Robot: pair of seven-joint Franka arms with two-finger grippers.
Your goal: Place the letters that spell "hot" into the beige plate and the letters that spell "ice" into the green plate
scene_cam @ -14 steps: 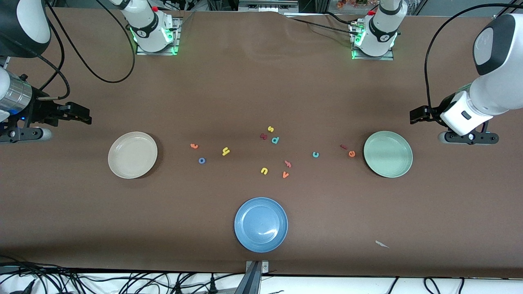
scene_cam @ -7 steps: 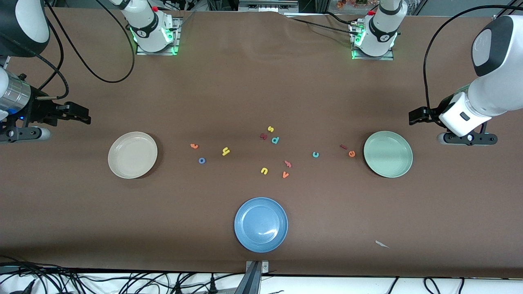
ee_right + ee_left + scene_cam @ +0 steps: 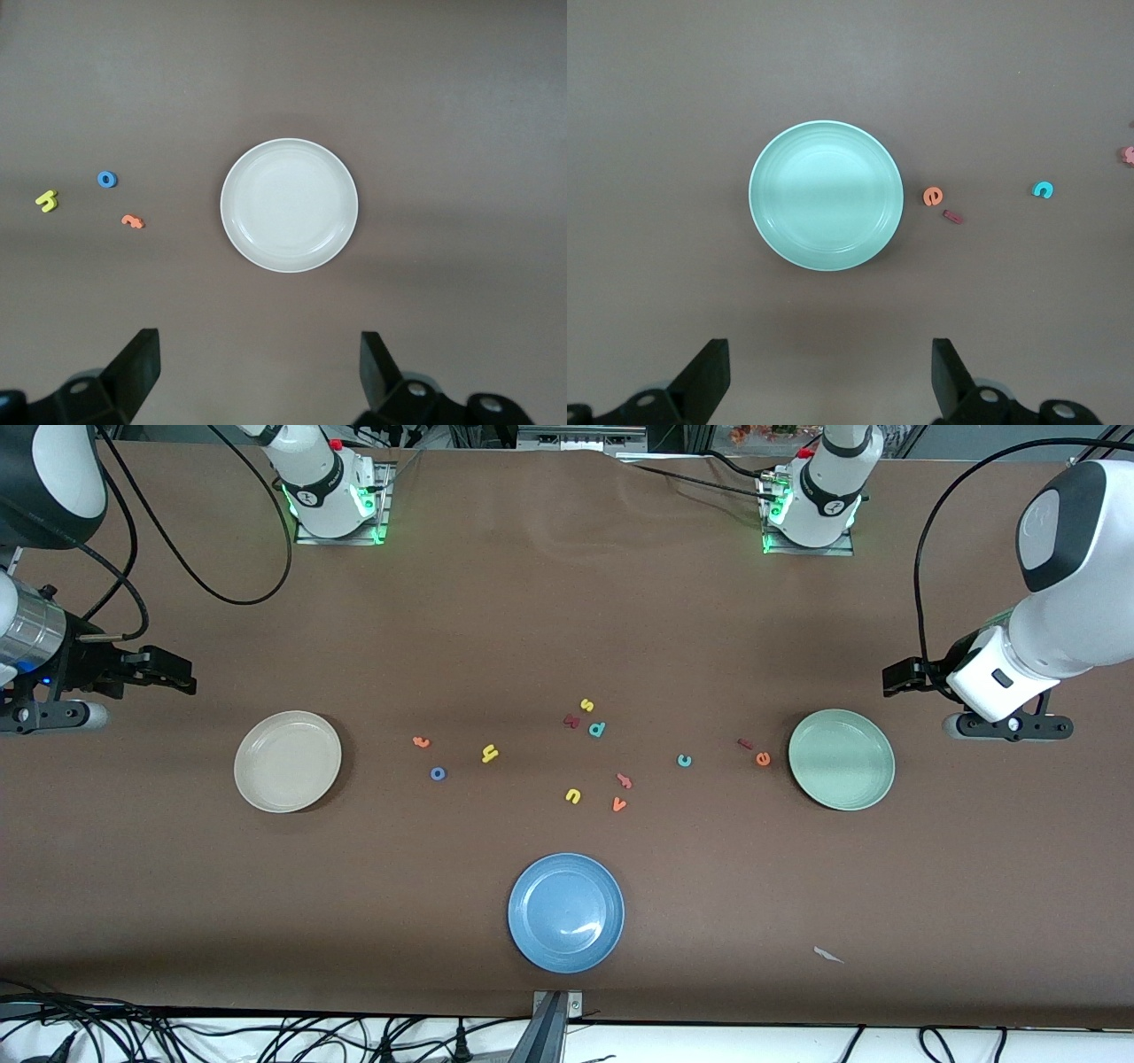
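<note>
Worktop (image 3: 567,620): brown sheet, carrying all items below.

Beige plate (image 3: 287,761): holds nothing; lies toward the right arm's end of the worktop.

Green plate (image 3: 841,759): holds nothing; lies toward the left arm's end.

Blue plate (image 3: 566,912): holds nothing; mid-worktop, nearest the front camera of the three plates.

Right pincer (image 3: 182,676): in the air over bare worktop at the right arm's end, near the beige plate; fingers spread wide, nothing between them.

Left pincer (image 3: 895,677): in the air over bare worktop at the left arm's end, near the green plate; fingers spread wide, nothing between them.

Letters, "hot" set, all on the worktop between the beige plate and the middle cluster: yellow h (image 3: 489,754); blue o (image 3: 438,773), nearer the camera than the orange t (image 3: 422,741).

Letters, "ice" set, all on the worktop: orange e (image 3: 763,759), just beside the green plate's rim; dark red i (image 3: 745,743), close by the e; teal c (image 3: 684,760), farther toward the middle.

Other letters, middle cluster: yellow s (image 3: 586,705); chunky dark red letter (image 3: 571,721); teal p (image 3: 597,729); yellow u (image 3: 572,795); orange v (image 3: 619,804); one pinkish-orange letter (image 3: 624,780), shape unclear.

Paper scrap (image 3: 827,955): pale, near the camera-side edge.
</note>
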